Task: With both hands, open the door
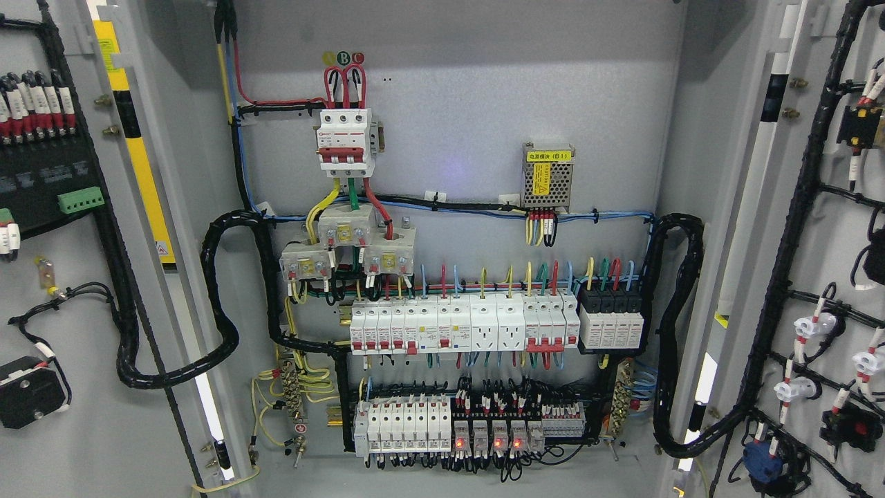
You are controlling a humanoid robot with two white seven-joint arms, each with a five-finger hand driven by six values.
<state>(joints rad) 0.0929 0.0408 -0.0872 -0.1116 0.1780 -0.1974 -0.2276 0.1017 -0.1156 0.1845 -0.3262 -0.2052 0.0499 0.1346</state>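
Both doors of a grey electrical cabinet stand wide open. The left door (pixel 83 429) fills the picture's left edge, its inner face carrying a black terminal block and wiring. The right door (pixel 840 235) fills the right edge, with black cable looms and indicator-lamp backs on it. Between them the cabinet's back panel (pixel 470 90) is in full view. Neither of my hands nor any arm shows in the head view.
On the back panel sit a red-and-white main breaker (pixel 345 142), a small power supply with a yellow label (pixel 547 175), rows of white breakers (pixel 460 325) and relays with red lights (pixel 487 436). Thick black cable bundles (pixel 221 332) loop to each door.
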